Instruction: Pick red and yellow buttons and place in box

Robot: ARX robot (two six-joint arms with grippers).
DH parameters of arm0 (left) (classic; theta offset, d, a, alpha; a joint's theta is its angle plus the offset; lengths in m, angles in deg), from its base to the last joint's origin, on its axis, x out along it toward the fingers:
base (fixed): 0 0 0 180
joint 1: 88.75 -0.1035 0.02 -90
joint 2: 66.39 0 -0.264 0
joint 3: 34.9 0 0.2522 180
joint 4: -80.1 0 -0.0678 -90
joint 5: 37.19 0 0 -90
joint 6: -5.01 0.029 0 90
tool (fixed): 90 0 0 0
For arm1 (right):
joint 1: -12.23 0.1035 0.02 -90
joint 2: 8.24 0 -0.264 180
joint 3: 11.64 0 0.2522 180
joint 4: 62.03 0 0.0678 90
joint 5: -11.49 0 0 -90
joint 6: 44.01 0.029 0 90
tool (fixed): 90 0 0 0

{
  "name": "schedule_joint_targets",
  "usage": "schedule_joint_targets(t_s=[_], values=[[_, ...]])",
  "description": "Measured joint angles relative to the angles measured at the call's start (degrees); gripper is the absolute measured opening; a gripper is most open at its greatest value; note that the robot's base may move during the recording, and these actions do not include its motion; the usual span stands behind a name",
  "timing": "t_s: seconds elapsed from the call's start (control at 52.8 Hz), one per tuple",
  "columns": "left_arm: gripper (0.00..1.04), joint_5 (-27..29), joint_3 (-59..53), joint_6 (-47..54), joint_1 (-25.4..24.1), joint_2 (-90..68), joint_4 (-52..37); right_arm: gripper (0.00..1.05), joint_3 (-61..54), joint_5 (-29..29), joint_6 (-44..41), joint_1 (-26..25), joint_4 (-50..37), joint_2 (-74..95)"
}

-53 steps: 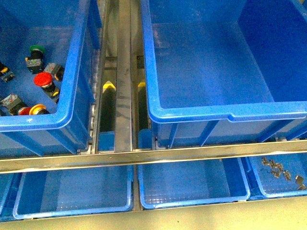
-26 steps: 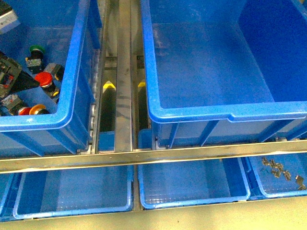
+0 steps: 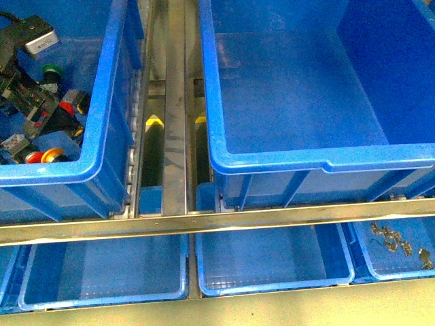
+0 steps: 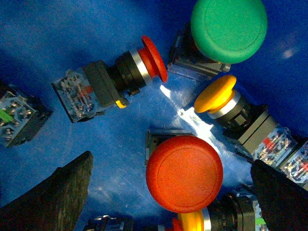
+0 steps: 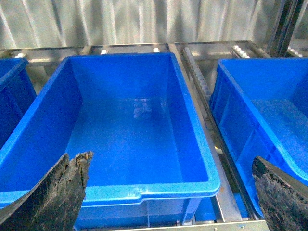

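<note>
My left gripper hangs open inside the left blue crate, low over a pile of buttons. In the left wrist view an upright red button sits between the two dark fingers, untouched by either. Another red button lies on its side further off. Beside it a yellow button lies tilted, and another yellow cap peeks out under the upright red one. The box stands empty at the right. My right gripper is open outside the box, holding nothing.
A green button stands among the others and shows in the front view as green button. A metal rail crosses in front, with shallow blue trays below it. One tray holds small metal clips. Another crate neighbours the box.
My left gripper has come in from the left edge and moved further into the left crate, and it now covers the red button there. The buttons lie where they were.
</note>
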Motion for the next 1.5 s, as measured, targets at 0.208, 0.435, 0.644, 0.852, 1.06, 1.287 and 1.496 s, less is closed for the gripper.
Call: schedule_joint_targets(t_s=[0.208, 0.435, 0.644, 0.852, 1.06, 1.287, 1.496], values=[[0.97, -0.04, 0.94, 0.52, 0.09, -1.90, 0.31, 0.99, 0.00, 0.00, 0.00, 0.00, 0.00, 0.00], [0.97, -0.83, 1.51, 0.15, 1.31, -2.60, -0.52, 0.99, 0.00, 0.00, 0.00, 0.00, 0.00, 0.00], [0.93, -1.33, 1.51, -0.37, 2.08, -2.82, -0.92, 0.99, 0.00, -0.02, 0.00, 0.00, 0.00, 0.00], [0.64, -1.73, 1.51, -0.98, 2.32, -2.82, -0.98, 0.99, 0.00, 0.00, 0.00, 0.00, 0.00, 0.00], [0.34, -1.73, 1.51, -1.27, 2.32, -2.82, -0.98, 0.99, 0.00, 0.00, 0.00, 0.00, 0.00, 0.00], [0.34, -1.75, 1.49, -2.38, 1.81, -2.82, -2.23, 0.99, 0.00, 0.00, 0.00, 0.00, 0.00, 0.00], [0.34, -3.56, 1.49, -9.46, -0.31, -1.79, -4.57, 0.99, 0.00, -0.02, 0.00, 0.00, 0.00, 0.00]])
